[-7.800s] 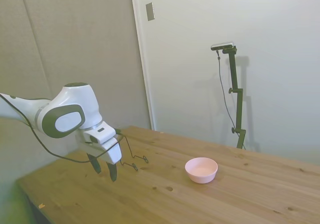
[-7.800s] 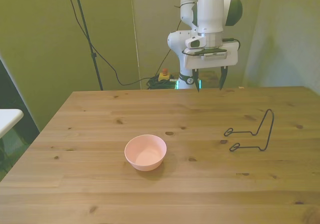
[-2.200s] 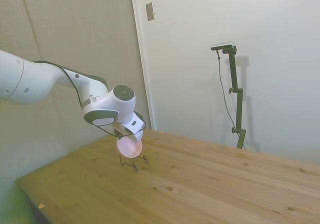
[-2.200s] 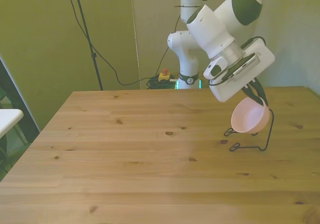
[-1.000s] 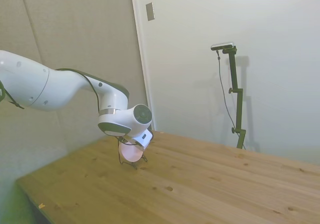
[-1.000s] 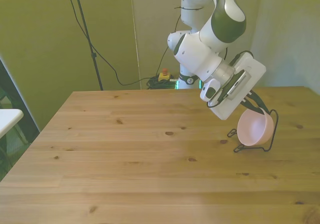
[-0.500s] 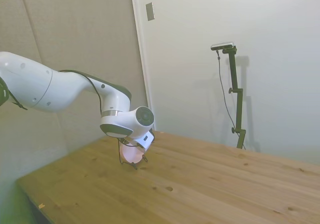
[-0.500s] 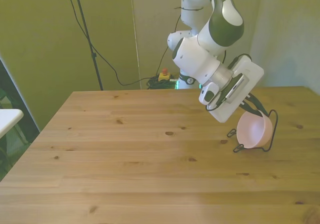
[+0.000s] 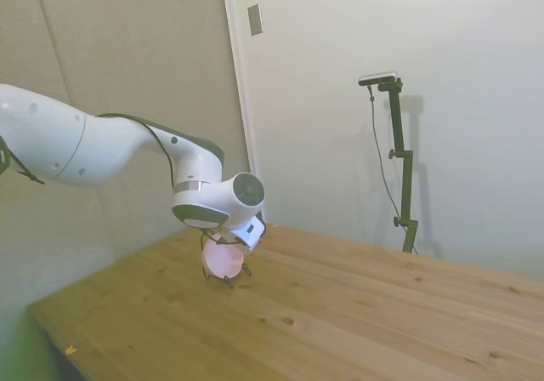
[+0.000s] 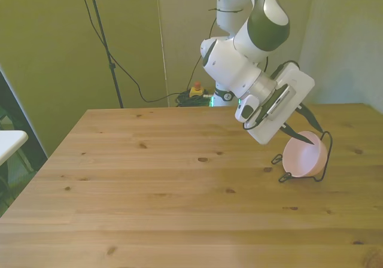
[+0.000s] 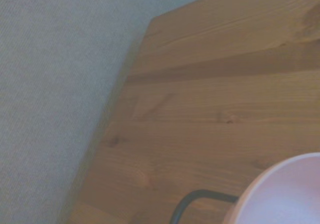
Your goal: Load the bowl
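Note:
The pale pink bowl point(image 10: 304, 158) stands tilted on its side in a black wire rack point(image 10: 326, 155) at the front view's right, its hollow facing the table's middle. My gripper point(image 10: 315, 136) is just above the bowl's upper rim, fingers spread open, one on each side of the rim. The side view has the bowl point(image 9: 222, 260) low under the gripper point(image 9: 231, 245), resting in the rack point(image 9: 229, 280). Up close, the wrist view catches part of the bowl point(image 11: 292, 194) and a curved bit of rack point(image 11: 197, 198).
The wooden table point(image 10: 149, 190) carries only the rack and bowl. Its edge point(image 11: 117, 114) runs close to the rack on the wall side. A white surface point(image 10: 9, 141) sticks in at the front view's left, off the table.
The bowl was brought down into the wire rack. In the last half second the fingers spread apart and the hand rose slightly, while the bowl stayed in the rack.

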